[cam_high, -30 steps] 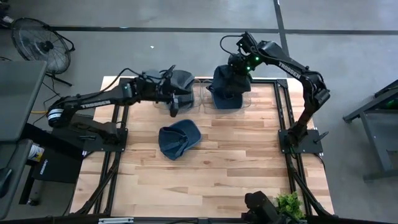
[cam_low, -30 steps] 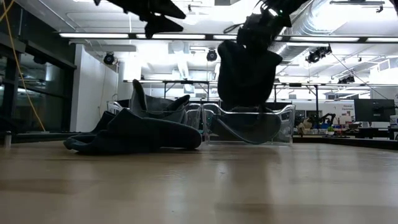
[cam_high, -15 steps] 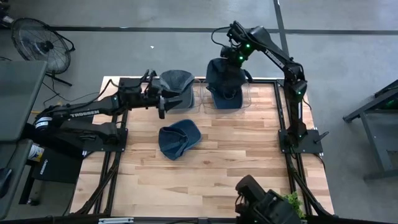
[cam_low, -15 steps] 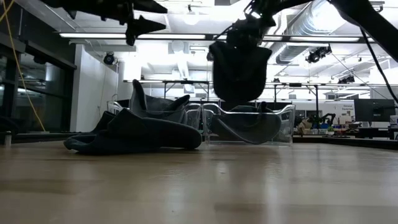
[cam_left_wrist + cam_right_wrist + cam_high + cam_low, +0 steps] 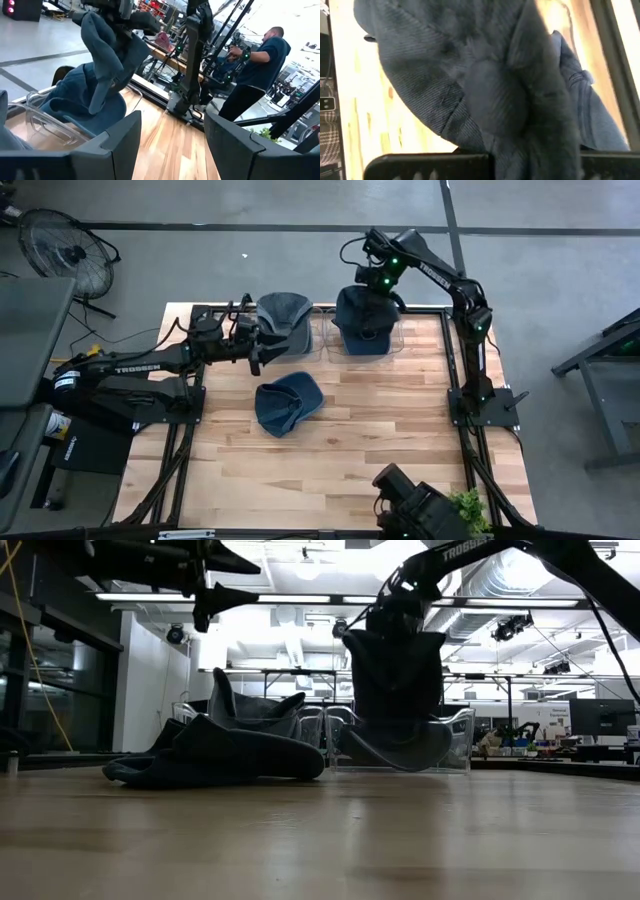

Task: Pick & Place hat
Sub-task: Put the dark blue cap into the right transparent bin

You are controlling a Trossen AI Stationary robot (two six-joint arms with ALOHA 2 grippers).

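Clamped on a blue denim hat (image 5: 362,315), the right gripper (image 5: 376,280) holds it hanging over the clear bin (image 5: 392,340) at the table's far edge. From above, the hat hides what lies beneath it; the low view shows its lower end dipping behind the bin's wall, and the right wrist view shows ribbed fabric bunched between the fingers. The left gripper (image 5: 254,348) hovers with fingers apart beside a second bin's hat (image 5: 283,310). Another hat (image 5: 285,403) lies mid-table.
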